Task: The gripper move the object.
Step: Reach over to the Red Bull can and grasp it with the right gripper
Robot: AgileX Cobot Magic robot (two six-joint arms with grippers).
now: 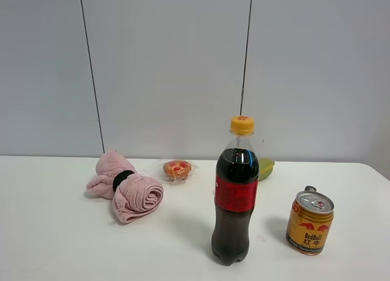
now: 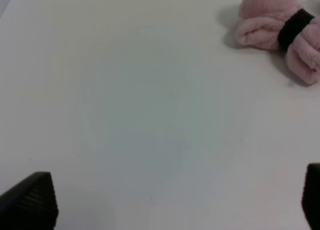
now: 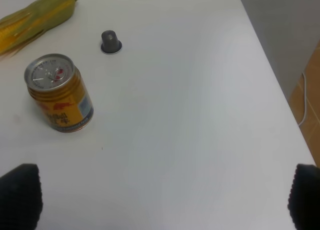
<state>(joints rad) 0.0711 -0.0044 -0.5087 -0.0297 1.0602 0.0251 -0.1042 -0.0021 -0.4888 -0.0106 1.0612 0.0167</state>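
The gold Red Bull can [image 1: 309, 223] stands upright on the white table at the front right, to the right of the cola bottle. In the right wrist view the can [image 3: 59, 93] stands well ahead of my right gripper [image 3: 162, 197] and off to one side. That gripper's black fingertips [image 3: 20, 197] are spread wide apart, open and empty. My left gripper [image 2: 172, 200] is also open and empty over bare table, with only its fingertips [image 2: 30, 200] showing. Neither gripper appears in the exterior high view.
A tall cola bottle [image 1: 236, 195] stands mid-table. A pink rolled towel [image 1: 125, 189] [image 2: 280, 33] lies at the left, a wrapped pastry [image 1: 177, 169] behind it. A yellow-green corn-like item [image 3: 35, 20] and a small grey capsule [image 3: 110, 42] lie beyond the can. The table's right edge [image 3: 272, 70] is near.
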